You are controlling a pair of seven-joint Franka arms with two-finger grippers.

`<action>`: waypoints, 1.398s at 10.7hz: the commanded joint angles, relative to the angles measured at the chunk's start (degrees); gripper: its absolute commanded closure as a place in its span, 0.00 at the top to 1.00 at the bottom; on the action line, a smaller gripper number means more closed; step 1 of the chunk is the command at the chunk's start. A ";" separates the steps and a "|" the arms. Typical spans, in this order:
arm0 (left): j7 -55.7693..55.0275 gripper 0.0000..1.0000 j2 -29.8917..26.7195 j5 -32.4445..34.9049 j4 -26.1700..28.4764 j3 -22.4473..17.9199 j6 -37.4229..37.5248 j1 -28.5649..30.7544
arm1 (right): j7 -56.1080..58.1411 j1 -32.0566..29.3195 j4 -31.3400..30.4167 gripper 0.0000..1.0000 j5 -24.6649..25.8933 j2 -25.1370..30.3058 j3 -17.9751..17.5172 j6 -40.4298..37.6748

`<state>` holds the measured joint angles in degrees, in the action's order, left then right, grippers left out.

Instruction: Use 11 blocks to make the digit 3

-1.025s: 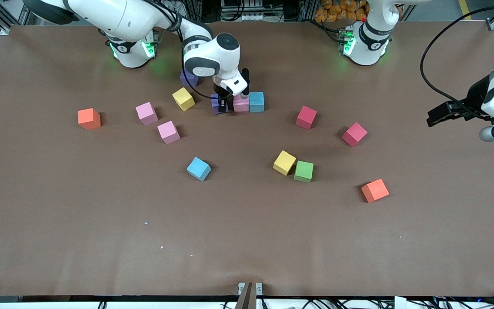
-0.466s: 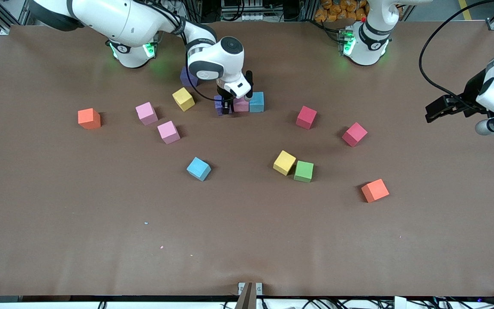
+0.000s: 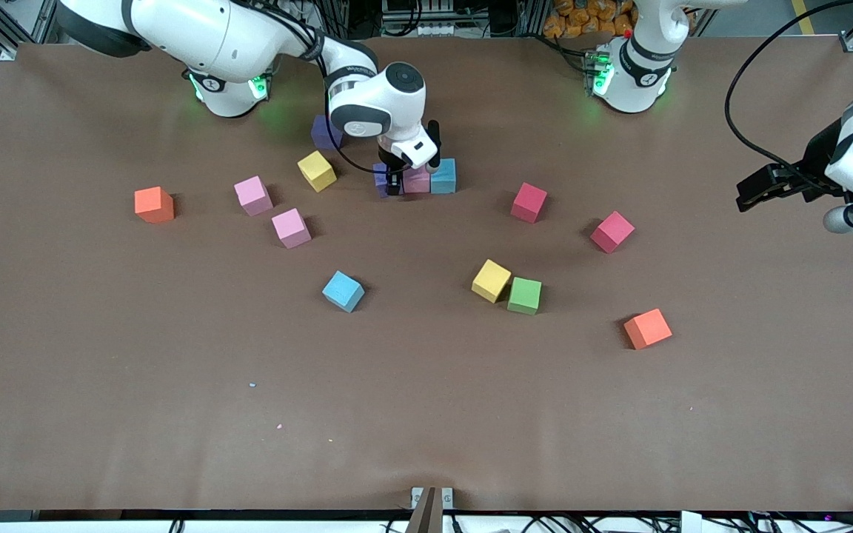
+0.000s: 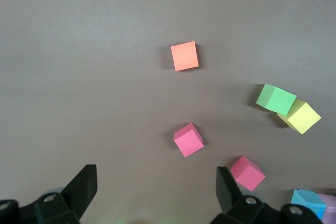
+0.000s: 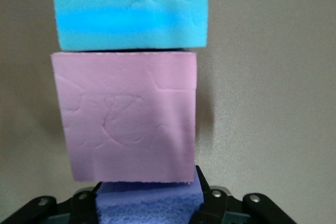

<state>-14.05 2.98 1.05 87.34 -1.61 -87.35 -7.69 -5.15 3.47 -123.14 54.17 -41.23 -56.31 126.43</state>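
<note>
Your right arm reaches out from its base and bends down steeply at the wrist, so the right gripper (image 3: 391, 181) points straight down at the bench (image 3: 426, 414). Its jaws are clamped on the purple cube (image 3: 380, 180), holding it low at the end of a short row. In the right wrist view you see that purple cube (image 5: 149, 203) between the fingers (image 5: 206, 195), pressed up against a pink cube (image 5: 126, 116), with a blue cube (image 5: 131, 9) next in line. That row sits toward the robots' side of the bench, near the middle.

Your left arm waits, held high over its own end of the bench, with the left gripper (image 4: 156, 192) tipped downward and its jaws spread wide, holding nothing.

The loose cubes lie scattered nearer the camera: a yellow one (image 3: 316, 170), two pink (image 3: 253, 195) (image 3: 291, 227), a blue (image 3: 343, 290), two crimson (image 3: 529, 202) (image 3: 611, 231), and a yellow (image 3: 491, 280) touching a green (image 3: 524, 295). Two orange cubes (image 3: 153, 204) (image 3: 647, 328) sit well apart.
</note>
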 commanded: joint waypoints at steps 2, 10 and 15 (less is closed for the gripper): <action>1.13 1.00 -1.05 1.06 0.46 -0.23 0.43 -0.05 | -0.57 1.28 1.24 0.00 -0.03 -1.57 0.59 -1.36; 1.21 1.00 -2.72 1.24 0.90 -0.32 1.56 0.92 | -1.53 2.07 1.33 0.00 -1.34 -1.66 0.50 -1.63; 1.30 1.00 -3.07 1.24 0.90 -0.32 1.92 1.09 | -1.53 2.42 1.94 0.00 -1.34 -1.66 0.42 -1.63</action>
<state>-13.85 1.20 1.06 87.35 -2.02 -86.14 -6.77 -6.10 4.54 -122.62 53.79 -41.55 -56.32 125.19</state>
